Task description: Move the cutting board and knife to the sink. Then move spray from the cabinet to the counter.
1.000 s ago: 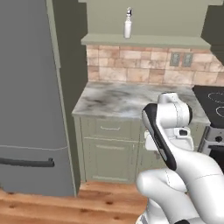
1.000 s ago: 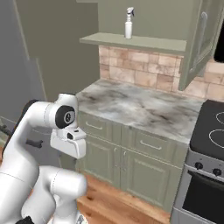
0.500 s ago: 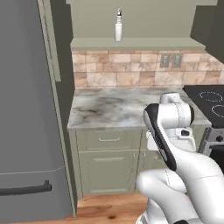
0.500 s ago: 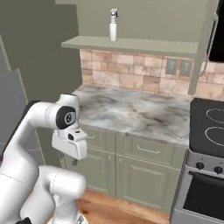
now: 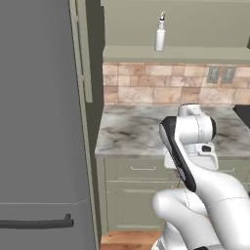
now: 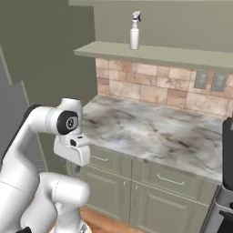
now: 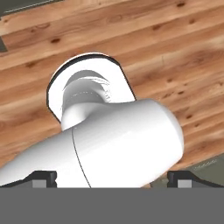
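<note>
in the left base view, the tall grey fridge (image 5: 41,122) takes up the left side, its dark handle (image 5: 34,223) low across the front. just right of it stands the open door (image 5: 84,49) of the cabinet (image 5: 176,52), and on the cabinet's plain shelf the spray (image 5: 159,33) stands upright, nozzle on top, well above the counter (image 5: 132,129). the counter's marble top is bare, with a brick backsplash (image 5: 146,88) behind and sage-green drawers (image 5: 136,168) below. in the right base view the spray (image 6: 134,31) sits near the left end of the shelf. in the hand view the gripper (image 7: 111,180) points down at a wooden floor (image 7: 175,52); its two tips stand far apart at the bottom corners, spread wide and holding nothing.
</note>
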